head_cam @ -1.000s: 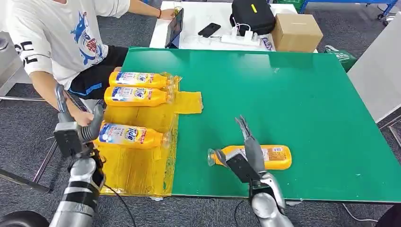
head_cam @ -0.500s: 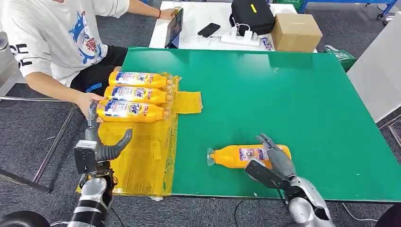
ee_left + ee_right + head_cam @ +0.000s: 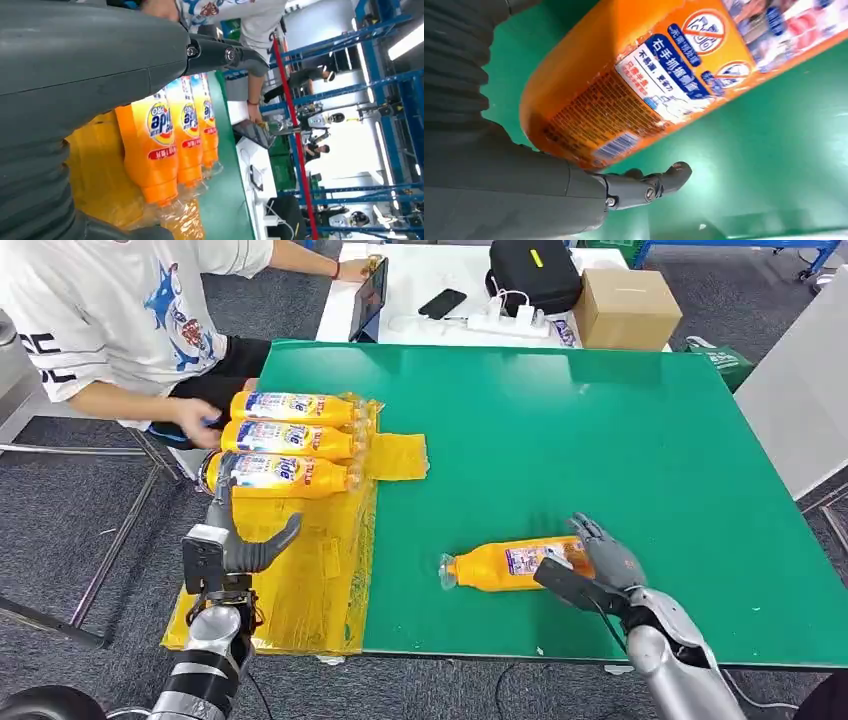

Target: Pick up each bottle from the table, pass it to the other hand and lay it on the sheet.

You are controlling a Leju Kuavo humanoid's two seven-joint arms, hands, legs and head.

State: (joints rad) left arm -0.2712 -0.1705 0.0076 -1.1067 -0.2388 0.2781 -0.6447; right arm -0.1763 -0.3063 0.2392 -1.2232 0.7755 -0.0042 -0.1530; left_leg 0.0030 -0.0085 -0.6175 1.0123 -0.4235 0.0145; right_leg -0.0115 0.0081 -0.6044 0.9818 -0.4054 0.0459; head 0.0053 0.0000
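An orange bottle lies on the green table, cap to the left. My right hand is open around its base end, fingers over the far side and thumb along the near side. Up close, the labelled bottle sits against the palm. Three more orange bottles lie side by side at the far end of the yellow sheet. My left hand hovers open over the sheet's near left part and holds nothing. The same three bottles lie just beyond it.
A person sits at the table's far left corner, one hand beside the laid bottles. Behind the green table a white table carries a tablet, a phone, a black bag and a cardboard box. The table's near edge runs just below my right hand.
My right hand moved to the bottle's base end and stayed open. The person pushed the third bottle against the other two and drew back. My left hand drifted right, still holding nothing.
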